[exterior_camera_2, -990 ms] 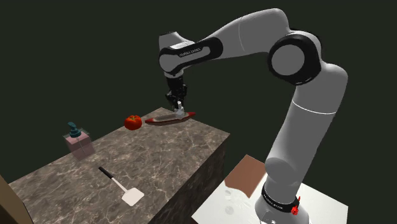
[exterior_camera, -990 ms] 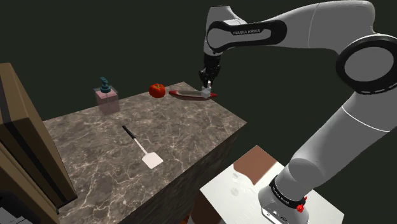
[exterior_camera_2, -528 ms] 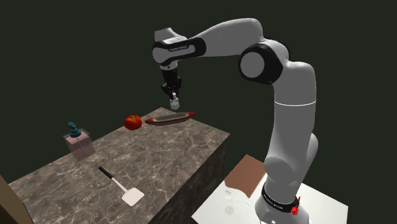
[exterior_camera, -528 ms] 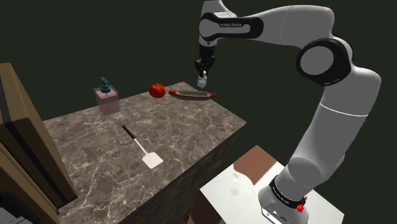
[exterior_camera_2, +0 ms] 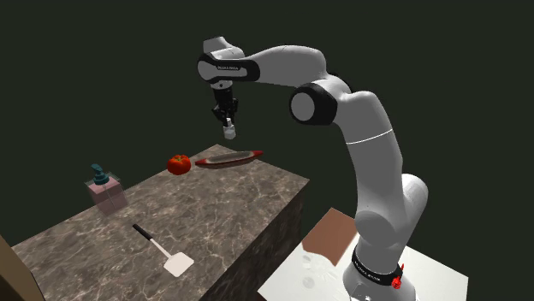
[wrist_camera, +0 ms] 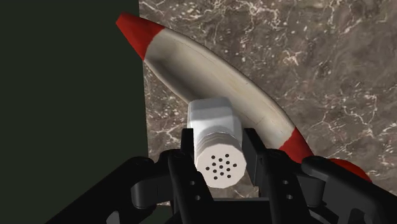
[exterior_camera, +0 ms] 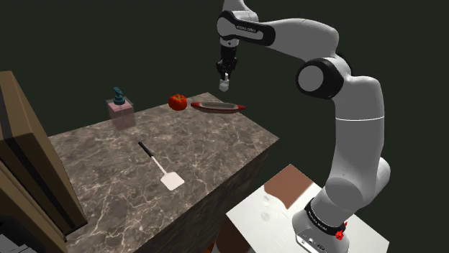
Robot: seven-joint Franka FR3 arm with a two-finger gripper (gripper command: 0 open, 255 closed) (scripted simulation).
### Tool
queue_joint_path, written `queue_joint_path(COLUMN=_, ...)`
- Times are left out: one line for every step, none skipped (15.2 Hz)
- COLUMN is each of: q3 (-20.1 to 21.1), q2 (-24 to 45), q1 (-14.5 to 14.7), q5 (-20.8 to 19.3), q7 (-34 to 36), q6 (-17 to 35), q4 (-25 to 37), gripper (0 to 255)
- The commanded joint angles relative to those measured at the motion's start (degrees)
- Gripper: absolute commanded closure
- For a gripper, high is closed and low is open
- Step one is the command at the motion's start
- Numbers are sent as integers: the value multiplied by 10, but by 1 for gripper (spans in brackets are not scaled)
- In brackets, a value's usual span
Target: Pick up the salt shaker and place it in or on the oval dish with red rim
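The claw (wrist_camera: 219, 151) is clenched on the salt shaker (wrist_camera: 216, 135), one black finger pressed to each side of its pale body, the perforated cap turned toward the wrist camera. In the shoulder view the shaker hangs in the air at upper centre of the frame, well clear of the marbled worktop (exterior_camera: 180, 147) and above the oval dish with red rim (exterior_camera: 216, 107). The dish lies at the worktop's far edge, just beside a tomato (exterior_camera: 178, 101).

The pick-up looks done, and the step in hand is the carry to the dish. From the wrist view the shaker sits over the dish's hollow, toward one long side rather than dead centre.

The next move calls for a straight descent, perhaps with a slight shift toward the dish's middle, until the base meets the shallow hollow. Only then should the fingers part. The dish is narrow and sits near the edge, so an early release could tip the shaker off.
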Motion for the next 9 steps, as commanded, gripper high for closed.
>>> queue_joint_path(q3=0, q2=4, q1=0, q5=0, q7=2, q6=12, q4=-8, gripper=255)
queue_joint_path(q3=0, q2=2, q1=-1, q5=0, q7=3, q6=21, q4=-19, gripper=255)
queue_joint_path(q3=0, q2=0, q1=-1, q5=0, q7=4, q6=29, q4=-29, gripper=255)
queue_joint_path(q3=0, q2=-2, q1=-2, q5=0, q7=5, q6=38, q4=-39, gripper=255)
queue_joint_path(q3=0, q2=-3, q1=-2, q5=-1, q7=6, q6=46, q4=-49, gripper=255)
queue_joint_path(q3=0, q2=-4, q1=-3, q5=-1, q7=7, q6=55, q4=-59, gripper=255)
queue_joint_path(q3=0, q2=-5, q1=-3, q5=-1, q7=8, q6=63, q4=-68, gripper=255)
queue_joint_path(q3=0, q2=-5, q1=-4, q5=-1, q7=9, q6=71, q4=-76, gripper=255)
queue_joint_path(q3=0, q2=-6, q1=-4, q5=-1, q7=10, q6=79, q4=-85, gripper=255)
